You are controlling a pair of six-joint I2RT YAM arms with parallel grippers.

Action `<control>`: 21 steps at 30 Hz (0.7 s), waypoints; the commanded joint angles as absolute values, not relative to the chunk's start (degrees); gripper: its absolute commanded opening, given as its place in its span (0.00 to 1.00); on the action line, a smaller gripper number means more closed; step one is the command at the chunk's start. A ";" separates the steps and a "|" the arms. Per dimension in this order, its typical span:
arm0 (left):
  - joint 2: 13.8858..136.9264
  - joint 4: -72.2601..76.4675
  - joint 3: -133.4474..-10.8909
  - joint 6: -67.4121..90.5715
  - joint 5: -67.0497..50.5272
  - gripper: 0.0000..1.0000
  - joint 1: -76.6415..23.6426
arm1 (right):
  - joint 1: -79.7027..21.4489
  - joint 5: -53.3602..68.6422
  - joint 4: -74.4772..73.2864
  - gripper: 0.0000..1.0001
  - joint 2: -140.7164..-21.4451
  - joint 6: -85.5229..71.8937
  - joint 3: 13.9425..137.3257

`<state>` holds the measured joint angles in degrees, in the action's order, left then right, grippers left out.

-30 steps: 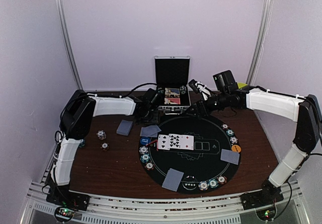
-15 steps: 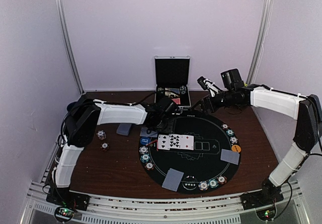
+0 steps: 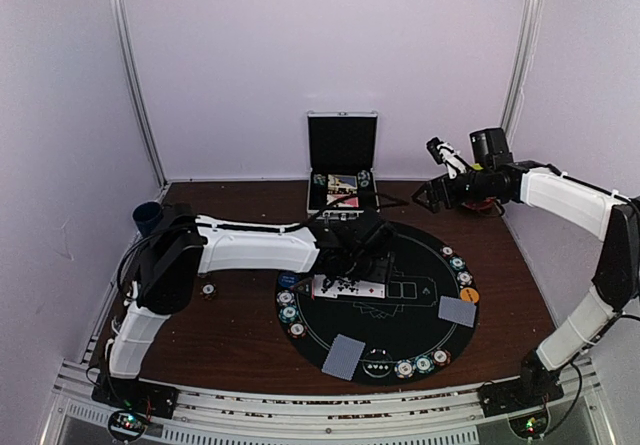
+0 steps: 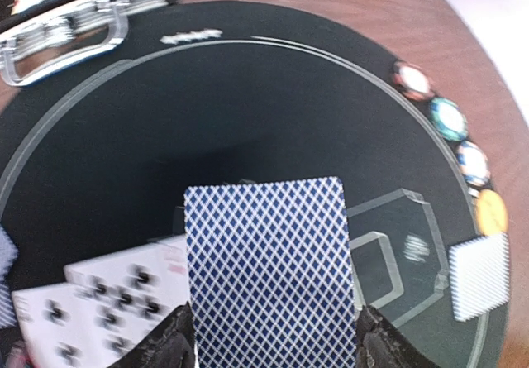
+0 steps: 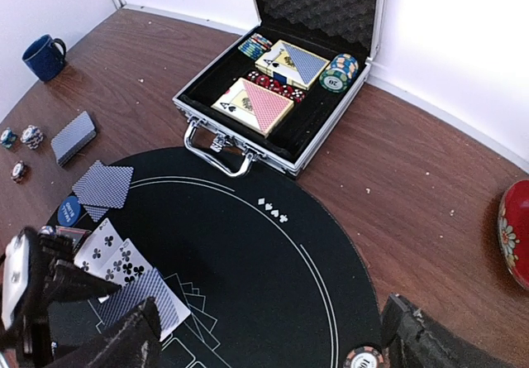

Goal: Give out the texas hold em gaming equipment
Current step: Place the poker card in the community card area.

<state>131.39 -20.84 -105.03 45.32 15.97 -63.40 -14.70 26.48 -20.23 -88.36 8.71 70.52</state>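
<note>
Left gripper [image 4: 273, 347] is half closed on a blue-backed card [image 4: 269, 269]. It is best laid flat in the outlined slot [image 4: 387, 256], lower right.

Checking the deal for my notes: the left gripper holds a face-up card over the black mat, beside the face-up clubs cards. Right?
Not quite. The card in the left gripper has its blue diamond-patterned back up, so it is face-down, as the left wrist view shows. The rest holds: it is over the black mat, beside the face-up clubs cards.
</note>
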 commanded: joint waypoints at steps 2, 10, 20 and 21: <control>134.29 -18.93 -108.00 48.70 16.39 0.67 -66.81 | -13.28 21.56 -21.62 0.94 -85.59 8.58 70.03; 138.10 -18.46 -110.55 51.76 18.26 0.68 -68.76 | -10.31 21.37 -20.74 0.95 -80.80 7.64 67.41; 141.35 -18.34 -114.21 52.77 21.26 0.70 -69.00 | -9.10 23.00 -18.92 0.95 -77.53 7.30 64.92; 141.36 -18.10 -114.34 52.62 21.27 0.71 -68.99 | -9.08 23.07 -18.82 0.95 -77.52 7.34 64.87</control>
